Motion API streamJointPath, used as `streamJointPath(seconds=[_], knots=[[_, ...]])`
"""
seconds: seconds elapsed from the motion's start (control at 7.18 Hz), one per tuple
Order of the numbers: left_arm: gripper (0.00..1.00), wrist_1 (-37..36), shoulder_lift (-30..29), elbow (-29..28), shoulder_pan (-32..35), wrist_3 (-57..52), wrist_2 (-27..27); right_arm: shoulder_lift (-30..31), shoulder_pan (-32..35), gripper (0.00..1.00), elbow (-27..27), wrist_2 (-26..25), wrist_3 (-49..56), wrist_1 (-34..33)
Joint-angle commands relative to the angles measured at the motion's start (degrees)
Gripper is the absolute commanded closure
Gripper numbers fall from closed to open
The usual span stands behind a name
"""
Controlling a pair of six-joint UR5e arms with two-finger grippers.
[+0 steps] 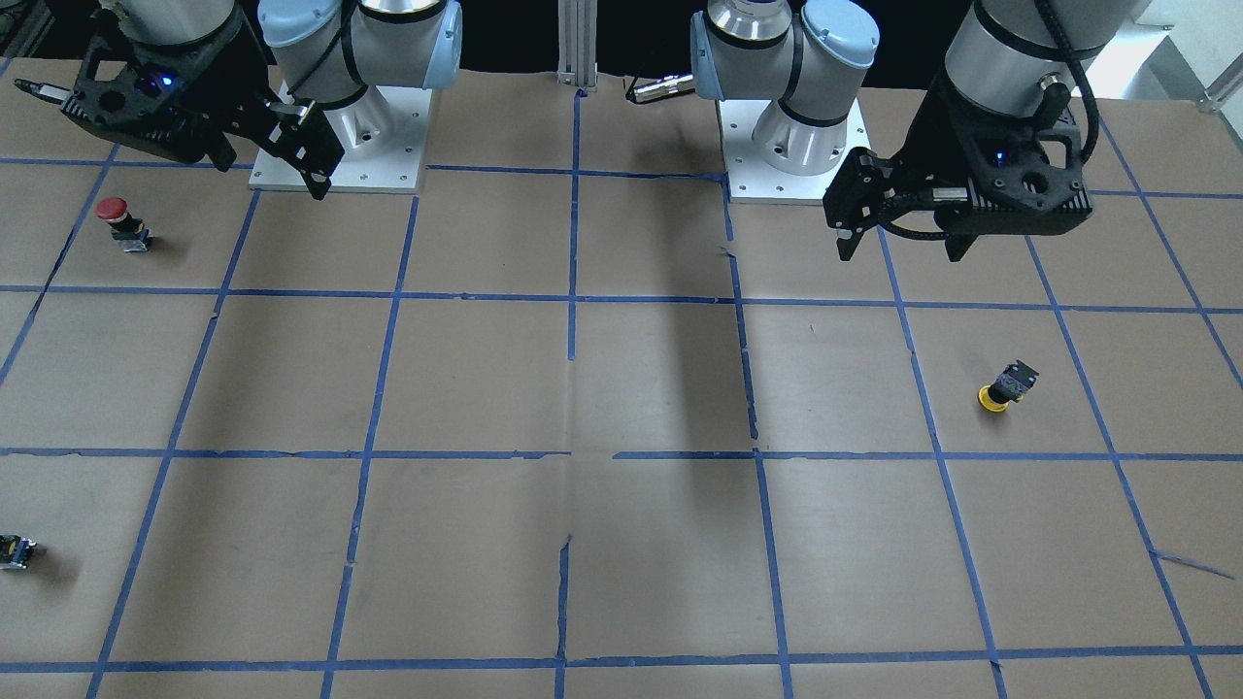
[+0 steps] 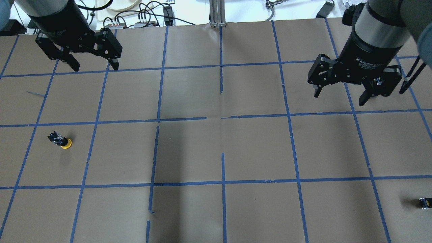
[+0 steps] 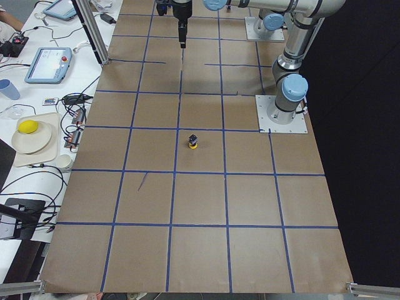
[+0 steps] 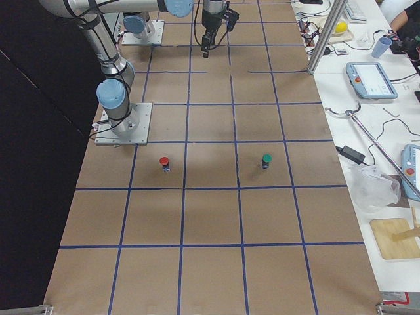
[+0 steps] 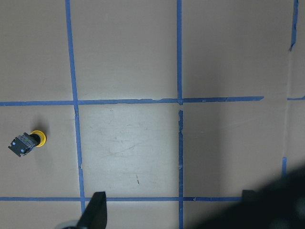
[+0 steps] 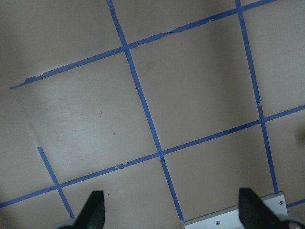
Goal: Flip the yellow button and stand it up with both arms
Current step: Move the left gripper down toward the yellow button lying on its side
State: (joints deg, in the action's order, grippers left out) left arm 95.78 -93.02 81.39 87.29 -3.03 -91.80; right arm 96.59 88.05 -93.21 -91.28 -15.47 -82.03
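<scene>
The yellow button (image 1: 1005,386) rests on the brown table with its yellow cap down and its black base up and tilted. It also shows in the overhead view (image 2: 60,140), the exterior left view (image 3: 194,142) and the left wrist view (image 5: 27,142). My left gripper (image 1: 900,250) is open and empty. It hangs high above the table, well apart from the button, as the overhead view (image 2: 95,66) shows. My right gripper (image 1: 270,175) is open and empty on the far side of the table, also in the overhead view (image 2: 340,98).
A red-capped button (image 1: 121,223) stands near the right arm's base plate (image 1: 340,146). A small dark switch (image 1: 15,551) lies at the front view's left edge. A green-capped button (image 4: 266,160) shows in the exterior right view. Blue tape lines grid the table.
</scene>
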Motion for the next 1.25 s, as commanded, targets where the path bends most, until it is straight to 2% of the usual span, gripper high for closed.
streamJointPath(seconds=[0.0, 0.14, 0.28, 0.56, 0.98, 1.11], knots=[[0.01, -0.07, -0.75, -0.36, -0.02, -0.14, 0.21, 0.0, 0.1, 0.0, 0.04, 0.05, 0.0, 0.03], [0.01, 0.02, -0.58, 1.03, -0.45, -1.44, -0.22, 0.0, 0.1, 0.0, 0.04, 0.14, 0.0, 0.03], [0.01, 0.28, -0.58, 2.35, -3.94, -6.07, -0.57, 0.0, 0.27, 0.0, -0.04, -0.12, 0.0, 0.12], [0.01, -1.98, 0.3, 11.37, -17.43, -28.67, -0.22, 0.0, 0.28, 0.0, -0.05, -0.04, 0.0, 0.12], [0.01, -17.77, -1.45, 22.81, -30.57, -49.91, -0.4, 0.0, 0.27, 0.0, 0.04, 0.13, 0.18, -1.47], [0.01, -25.22, -4.07, 25.89, -32.78, -55.28, -0.48, 0.0, 0.36, 0.0, 0.13, 1.01, 0.09, -1.47]])
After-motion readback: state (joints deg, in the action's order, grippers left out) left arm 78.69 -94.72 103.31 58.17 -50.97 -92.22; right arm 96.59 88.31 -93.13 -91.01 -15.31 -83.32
